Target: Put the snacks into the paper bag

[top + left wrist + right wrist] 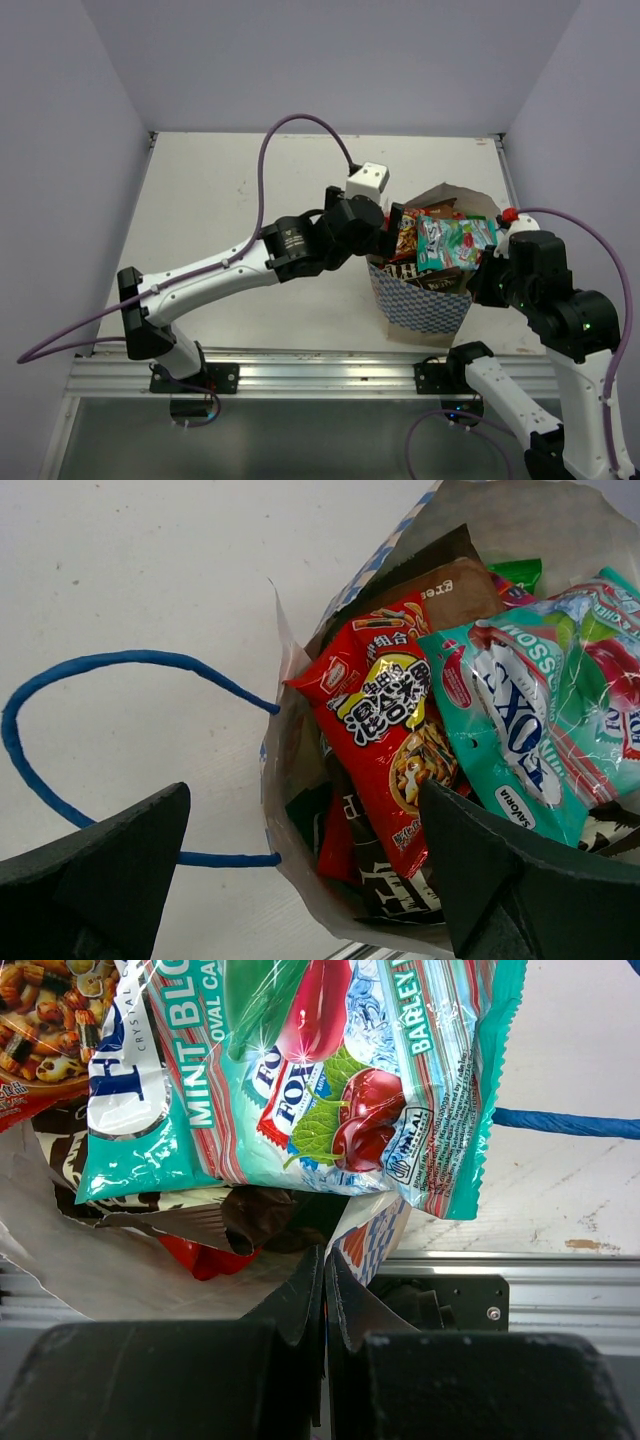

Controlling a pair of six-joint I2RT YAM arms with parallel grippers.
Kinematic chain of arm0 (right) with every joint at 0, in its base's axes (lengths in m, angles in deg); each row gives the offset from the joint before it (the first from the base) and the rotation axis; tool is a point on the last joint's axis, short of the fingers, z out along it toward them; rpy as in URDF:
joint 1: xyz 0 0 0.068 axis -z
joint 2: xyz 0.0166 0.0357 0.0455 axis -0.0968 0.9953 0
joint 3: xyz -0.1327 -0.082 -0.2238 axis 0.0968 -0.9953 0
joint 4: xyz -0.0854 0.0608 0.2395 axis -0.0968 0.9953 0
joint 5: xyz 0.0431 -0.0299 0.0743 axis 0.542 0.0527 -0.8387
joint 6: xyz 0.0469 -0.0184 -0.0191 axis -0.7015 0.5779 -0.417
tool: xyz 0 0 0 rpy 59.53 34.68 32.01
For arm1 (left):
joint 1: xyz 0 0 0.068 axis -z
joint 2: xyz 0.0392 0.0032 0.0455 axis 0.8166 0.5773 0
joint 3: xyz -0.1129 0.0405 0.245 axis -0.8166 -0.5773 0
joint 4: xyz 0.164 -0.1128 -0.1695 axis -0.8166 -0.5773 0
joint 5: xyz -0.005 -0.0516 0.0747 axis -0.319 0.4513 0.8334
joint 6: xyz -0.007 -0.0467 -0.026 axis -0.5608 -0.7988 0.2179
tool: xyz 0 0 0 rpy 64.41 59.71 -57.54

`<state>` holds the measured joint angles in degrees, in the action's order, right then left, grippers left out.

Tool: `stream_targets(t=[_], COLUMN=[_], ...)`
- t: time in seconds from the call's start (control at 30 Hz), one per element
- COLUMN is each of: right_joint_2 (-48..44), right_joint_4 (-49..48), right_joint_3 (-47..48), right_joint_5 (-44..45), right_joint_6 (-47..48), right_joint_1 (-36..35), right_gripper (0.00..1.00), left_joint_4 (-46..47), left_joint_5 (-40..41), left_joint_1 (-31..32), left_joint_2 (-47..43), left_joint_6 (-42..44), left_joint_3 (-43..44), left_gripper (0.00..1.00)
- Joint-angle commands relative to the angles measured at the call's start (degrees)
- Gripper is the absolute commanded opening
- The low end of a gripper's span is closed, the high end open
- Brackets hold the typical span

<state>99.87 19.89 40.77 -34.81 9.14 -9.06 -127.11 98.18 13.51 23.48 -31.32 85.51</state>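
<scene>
The bag [420, 305] stands right of centre on the desk [230, 200], crammed full. All the snacks [445, 245] in view are inside, with a teal packet lying on top at the rim. The left pincer [300, 880] gapes wide astride the bag's left wall, holding nothing. The right pincer [324, 1295] is pressed together at the right rim. Packing looks all but finished, and perhaps only tucking down remains.

This is a robotics lab test cell. A white table [250, 200] is boxed in by bare pale walls [60, 150] at its left, right and far sides. An aluminium rail [300, 370] along the table's near edge carries two bolted arms [220, 265], and purple cables [262, 180] loop above the table.
</scene>
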Motion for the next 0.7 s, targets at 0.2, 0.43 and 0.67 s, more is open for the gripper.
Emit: stream_targets(t=[0.2, 0.43, 0.67], right_joint_2=[-1.2, -1.6, -1.5], right_joint_4=[-2.3, -2.1, -1.8], right_joint_3=[0.3, 0.0, 0.0], right_joint_5=[-1.1, -1.0, -0.6], right_joint_6=[0.8, 0.9, 1.2], right_joint_1=[-0.2, -0.2, -0.2], right_gripper=[0.0, 0.0, 0.0], left_joint_4=[0.6, 0.4, 0.3], left_joint_5=[-3.4, -3.5, -1.0], left_joint_1=[-0.5, -0.9, -1.1], left_joint_2=[2.8, 7.1, 6.0], left_joint_6=[-1.7, -0.5, -0.4], left_joint_3=[-1.9, -0.7, 0.0], left_gripper=[0.97, 0.64, 0.41])
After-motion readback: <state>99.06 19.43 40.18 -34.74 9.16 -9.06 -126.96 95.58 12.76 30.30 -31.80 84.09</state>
